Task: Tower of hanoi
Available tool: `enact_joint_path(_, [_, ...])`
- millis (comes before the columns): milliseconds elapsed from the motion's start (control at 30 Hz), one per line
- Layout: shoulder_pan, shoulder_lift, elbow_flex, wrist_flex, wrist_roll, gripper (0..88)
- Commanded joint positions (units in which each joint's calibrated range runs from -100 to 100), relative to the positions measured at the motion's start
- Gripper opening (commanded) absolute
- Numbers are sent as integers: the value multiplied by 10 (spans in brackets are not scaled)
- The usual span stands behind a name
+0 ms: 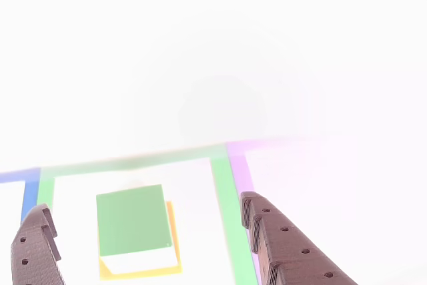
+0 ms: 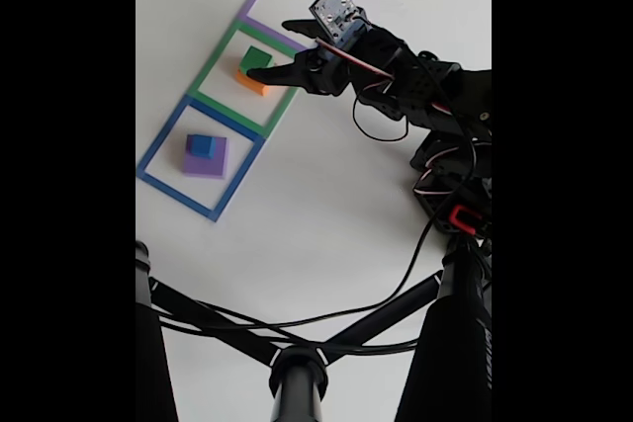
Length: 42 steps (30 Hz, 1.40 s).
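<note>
My gripper [image 2: 269,49] hangs spread, empty, jaws either side of the green block [image 1: 132,221] stacked on the orange block [image 1: 143,270] in the green outline [image 2: 223,59]. Blue cube [image 2: 202,145] sits on the purple slab [image 2: 210,162], 7 o'clock of it. Foam: probably light, squashy, grippy; pinch green's flat sides, gently.

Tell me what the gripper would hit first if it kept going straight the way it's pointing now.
Probably the green block sitting on the orange block in the green outline. The open gripper straddles that stack, though depth is hard to judge.
</note>
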Motion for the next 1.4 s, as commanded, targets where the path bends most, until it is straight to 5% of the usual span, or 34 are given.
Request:
enact_joint_path(0, [-3, 49, -3, -75, 0, 325])
enact_joint_path(600, [-19, 250, -45, -253, 0, 317])
enact_joint_path(1367, [-40, 334, -59, -313, 0, 297])
